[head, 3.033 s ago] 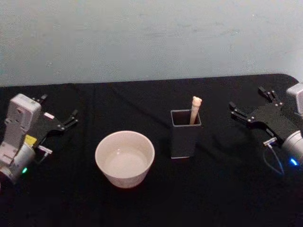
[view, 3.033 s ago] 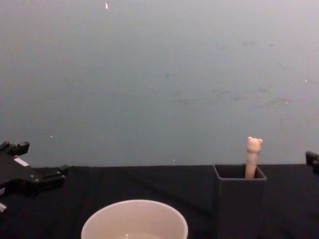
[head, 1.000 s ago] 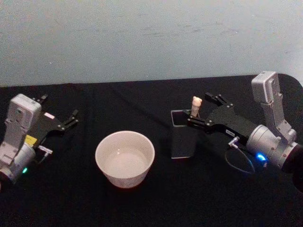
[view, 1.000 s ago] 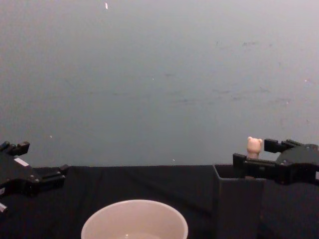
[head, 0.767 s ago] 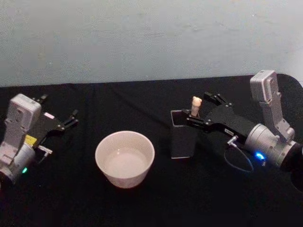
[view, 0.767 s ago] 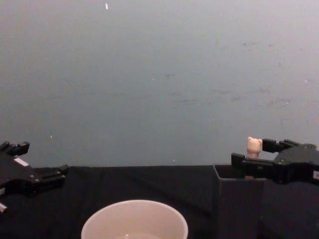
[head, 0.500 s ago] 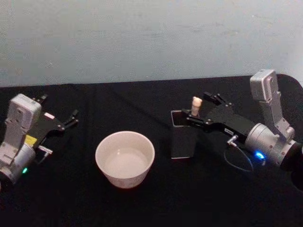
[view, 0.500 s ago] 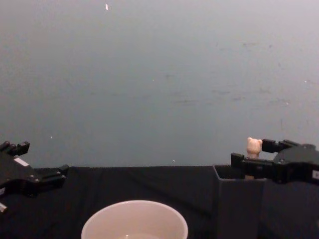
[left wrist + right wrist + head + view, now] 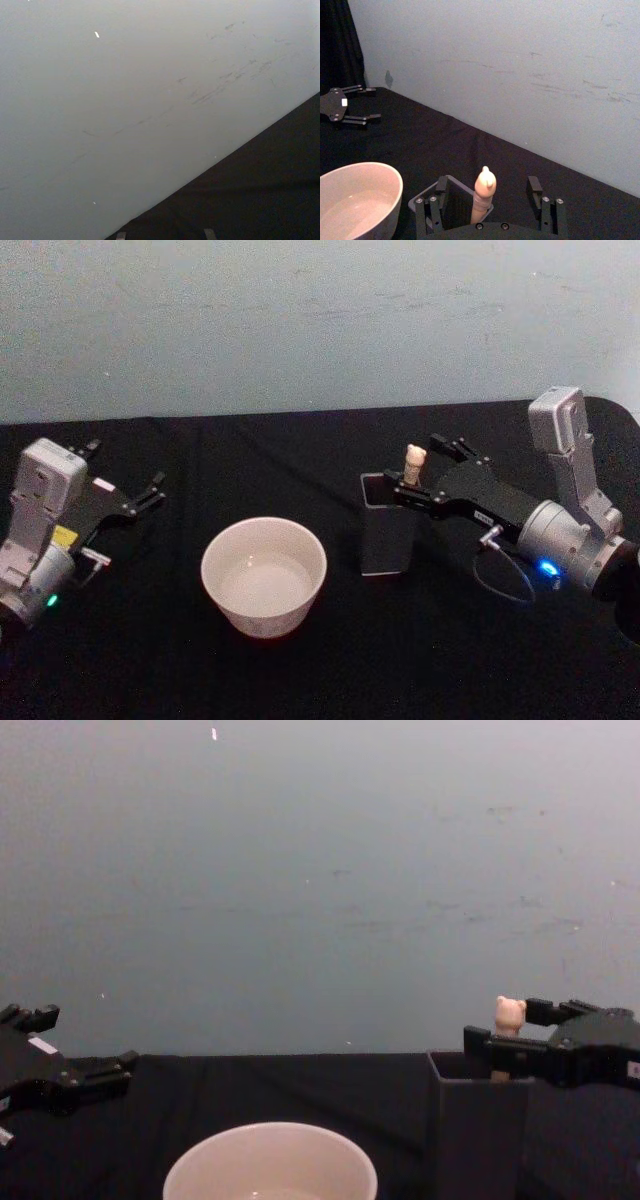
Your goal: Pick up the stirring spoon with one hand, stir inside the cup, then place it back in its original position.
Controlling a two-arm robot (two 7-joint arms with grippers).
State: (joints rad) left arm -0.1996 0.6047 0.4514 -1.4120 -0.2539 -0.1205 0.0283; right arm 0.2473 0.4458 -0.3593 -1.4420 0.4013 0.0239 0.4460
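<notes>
The cream-white cup (image 9: 262, 618) stands at the table's middle, with pale liquid inside. To its right is the dark grey square holder (image 9: 388, 540), the original position. The stirring spoon (image 9: 413, 462) stands upright in it, with just the beige bear-topped handle showing and the bowl hidden. My right gripper (image 9: 418, 468) is open, one finger on each side of the handle (image 9: 484, 195) and apart from it. In the chest view the bear head (image 9: 510, 1012) sits between those fingers (image 9: 476, 1042). My left gripper (image 9: 125, 468) rests open at the far left.
A black cloth (image 9: 300, 680) covers the table, ending at a pale grey-blue wall (image 9: 300, 320) behind. A thin cable (image 9: 500, 580) loops below the right wrist. The cup's rim (image 9: 395, 175) lies close beside the holder (image 9: 427, 197).
Three seconds ago the right arm was at the table's right edge; it has since reached left to straddle the spoon handle. Over the last second it barely shifted. The left arm stayed put.
</notes>
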